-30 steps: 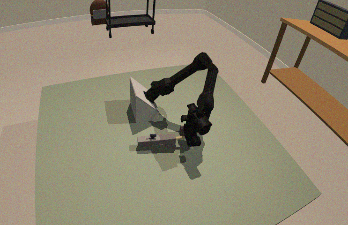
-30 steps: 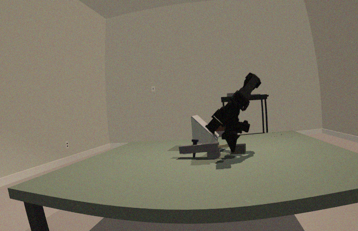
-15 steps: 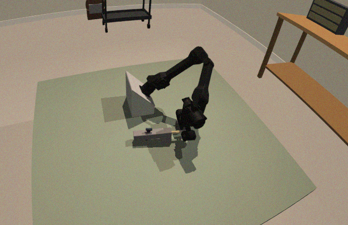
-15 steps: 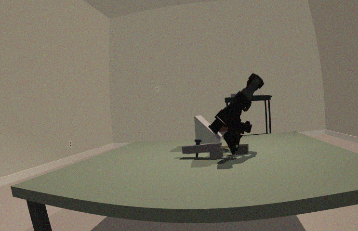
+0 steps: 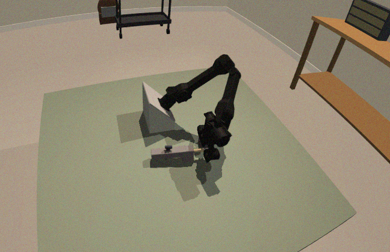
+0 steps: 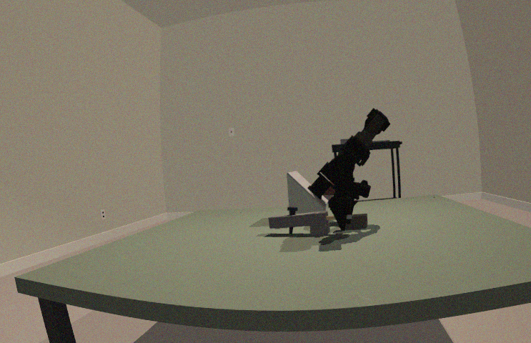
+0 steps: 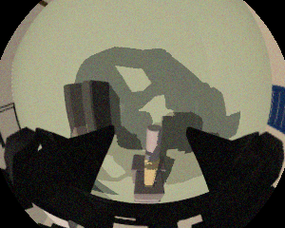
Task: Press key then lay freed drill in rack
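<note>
A grey housing block (image 5: 171, 154) (image 6: 298, 221) lies on the green table, with a small dark key (image 5: 168, 147) (image 6: 291, 210) standing up from its top. The drill's tan end (image 5: 197, 149) (image 7: 149, 178) sticks out of the block's right end. My gripper (image 5: 210, 155) (image 6: 342, 224) (image 7: 152, 131) is open, pointing down just right of the block. In the wrist view the slim drill lies between the spread fingers, with neither finger touching it. A low dark block (image 6: 358, 221) (image 7: 92, 108) sits beside the gripper; I cannot tell whether it is the rack.
The grey wedge (image 5: 153, 113) (image 6: 300, 194) that carries the arm's base stands behind the housing. A black cart (image 5: 141, 17) and a wooden shelf unit (image 5: 349, 97) stand on the floor away from the green table (image 5: 82, 178).
</note>
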Tool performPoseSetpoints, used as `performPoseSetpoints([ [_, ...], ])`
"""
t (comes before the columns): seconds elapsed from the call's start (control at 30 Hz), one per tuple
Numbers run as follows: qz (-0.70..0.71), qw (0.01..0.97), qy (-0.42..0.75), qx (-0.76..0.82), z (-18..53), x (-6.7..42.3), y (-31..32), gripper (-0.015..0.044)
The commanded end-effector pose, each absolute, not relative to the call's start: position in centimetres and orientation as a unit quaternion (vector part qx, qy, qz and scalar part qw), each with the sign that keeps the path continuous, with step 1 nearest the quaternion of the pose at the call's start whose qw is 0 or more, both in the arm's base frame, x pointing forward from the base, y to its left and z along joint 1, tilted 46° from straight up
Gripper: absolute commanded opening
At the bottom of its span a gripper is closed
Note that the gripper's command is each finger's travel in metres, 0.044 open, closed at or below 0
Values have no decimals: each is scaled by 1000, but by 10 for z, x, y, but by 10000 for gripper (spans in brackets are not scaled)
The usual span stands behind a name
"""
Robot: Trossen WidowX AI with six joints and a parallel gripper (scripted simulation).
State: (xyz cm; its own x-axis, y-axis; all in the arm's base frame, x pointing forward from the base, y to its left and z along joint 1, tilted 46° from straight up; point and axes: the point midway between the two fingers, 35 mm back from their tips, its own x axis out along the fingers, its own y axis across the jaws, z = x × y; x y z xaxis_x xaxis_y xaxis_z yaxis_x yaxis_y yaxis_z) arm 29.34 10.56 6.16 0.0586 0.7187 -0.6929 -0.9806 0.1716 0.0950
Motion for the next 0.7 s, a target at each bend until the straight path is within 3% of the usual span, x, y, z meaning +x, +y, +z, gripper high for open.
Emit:
performPoseSetpoints([
  [0.0,610,697,315,-208,59,293,105,440],
  [0.67,610,697,316,-208,53,292,103,440],
])
